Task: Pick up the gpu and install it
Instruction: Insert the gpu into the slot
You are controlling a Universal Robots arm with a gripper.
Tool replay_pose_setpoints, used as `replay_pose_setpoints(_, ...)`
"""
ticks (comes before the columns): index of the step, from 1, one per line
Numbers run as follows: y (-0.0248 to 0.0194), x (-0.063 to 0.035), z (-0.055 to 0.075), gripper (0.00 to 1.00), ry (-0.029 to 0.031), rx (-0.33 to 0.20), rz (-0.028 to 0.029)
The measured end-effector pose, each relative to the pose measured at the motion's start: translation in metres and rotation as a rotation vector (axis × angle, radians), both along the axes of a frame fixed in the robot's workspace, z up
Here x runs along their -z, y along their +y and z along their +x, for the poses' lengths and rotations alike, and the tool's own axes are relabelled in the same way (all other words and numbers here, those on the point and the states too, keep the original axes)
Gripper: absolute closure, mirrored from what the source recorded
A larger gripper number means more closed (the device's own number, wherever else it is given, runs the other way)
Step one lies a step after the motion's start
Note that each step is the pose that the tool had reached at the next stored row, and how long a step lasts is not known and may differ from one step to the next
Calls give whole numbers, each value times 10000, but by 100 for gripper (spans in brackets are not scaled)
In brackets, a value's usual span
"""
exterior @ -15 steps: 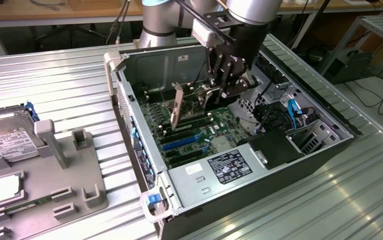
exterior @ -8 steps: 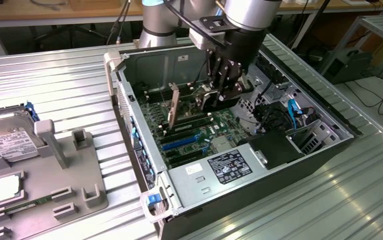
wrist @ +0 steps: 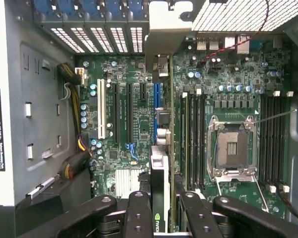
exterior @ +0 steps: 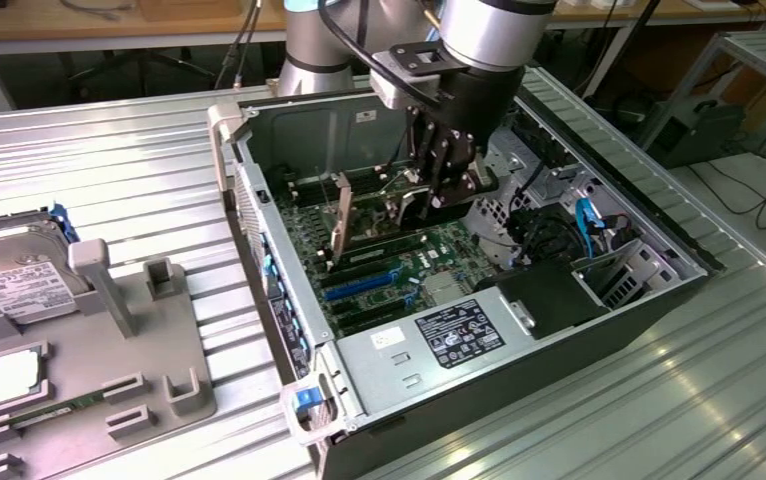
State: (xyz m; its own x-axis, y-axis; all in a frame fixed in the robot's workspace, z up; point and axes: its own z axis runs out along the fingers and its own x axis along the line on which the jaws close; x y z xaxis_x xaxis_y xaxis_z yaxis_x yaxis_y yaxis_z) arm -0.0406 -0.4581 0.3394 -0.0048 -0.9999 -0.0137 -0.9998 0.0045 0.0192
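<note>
Fingers: clamped on gpu, card held on edge. Location: inside open case, over motherboard slots. Whether it touches a slot cannot be told.

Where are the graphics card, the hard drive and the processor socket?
graphics card [wrist: 159,188], wrist view, on its narrow edge facing the camera.
hard drive [exterior: 16,285], exterior view, on its white label.
processor socket [wrist: 233,148], wrist view, on the socket's middle.
</note>
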Motion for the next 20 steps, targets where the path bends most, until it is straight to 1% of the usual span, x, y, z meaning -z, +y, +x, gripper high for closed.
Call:
replay_pose_setpoints(2,7,19,-3,73,-16,57,2)
replay_pose_setpoints(5,10,48,-42,73,-34,78,1)
replay_pose_setpoints(6,12,58,-61,73,-72,79,1)
replay_pose_setpoints(8,13,81,-100,73,-185,78,1)
replay_pose_setpoints(9,13,90,-119,73,-200,78,2)
replay_pose_setpoints(13,13,133,-189,73,-207,78,2)
replay_pose_setpoints(17,12,196,-200,73,-206,77,2)
replay_pose_setpoints(20,12,225,-208,73,-206,79,2)
